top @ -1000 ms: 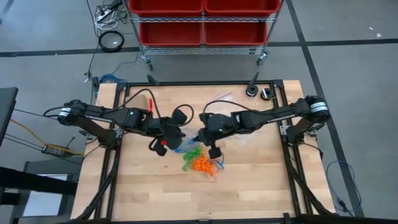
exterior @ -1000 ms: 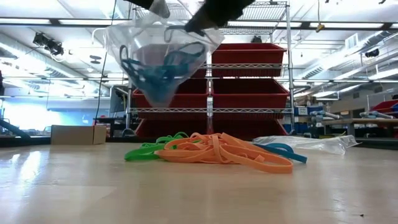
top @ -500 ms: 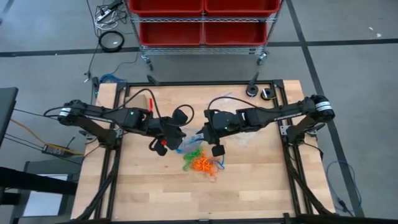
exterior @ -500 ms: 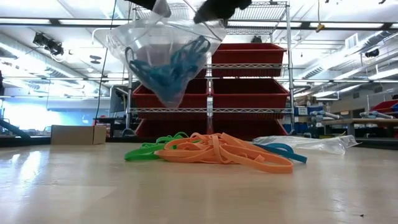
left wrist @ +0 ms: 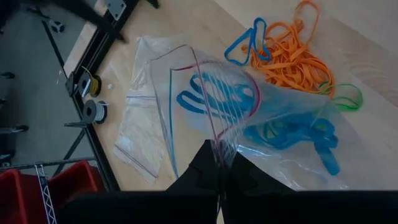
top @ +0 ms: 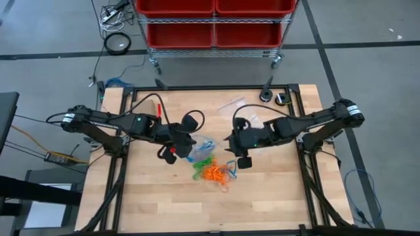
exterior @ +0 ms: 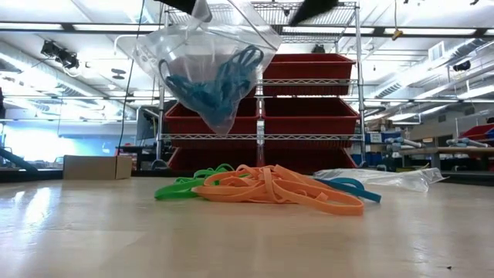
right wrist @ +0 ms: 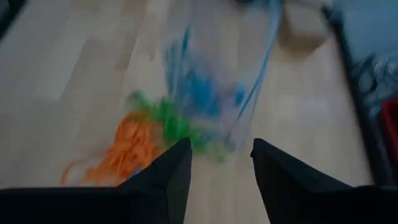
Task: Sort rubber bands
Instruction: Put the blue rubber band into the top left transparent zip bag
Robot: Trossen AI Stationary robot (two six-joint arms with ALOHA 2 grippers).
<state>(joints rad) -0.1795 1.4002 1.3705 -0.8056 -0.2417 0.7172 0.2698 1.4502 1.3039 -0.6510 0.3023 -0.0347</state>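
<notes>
My left gripper [top: 186, 145] is shut on a clear zip bag [exterior: 208, 69] that hangs above the table with blue rubber bands [left wrist: 217, 99] inside. Under and beside the bag, a pile of orange and green rubber bands [top: 211, 172] lies on the wood, with one blue band [exterior: 355, 188] at its edge. My right gripper [right wrist: 221, 162] stands open to the right of the bag, above the pile's right side, with nothing between its fingers. In the low view only its tip [exterior: 312, 8] shows at the top edge. My left gripper pinches the bag's top rim at its mouth [left wrist: 216, 146] between its two fingers. The fingers slant down from the table's left side. The bag hangs below them, mouth gaping, its pointed bottom [exterior: 220, 127] clear of the table and the pile.
More clear zip bags [left wrist: 140, 134] lie flat on the far right part of the table [exterior: 378, 179]. A small tan cardboard box [top: 152, 105] stands at the far left. Red bins on a wire rack [top: 213, 26] stand beyond the table's far edge.
My right gripper has drawn back from the bag's mouth toward the table's right edge, rising a little. The blue band that stretched up to its fingertips now lies in the bag with the others. The bag hangs from my left gripper alone, tipped slightly.
</notes>
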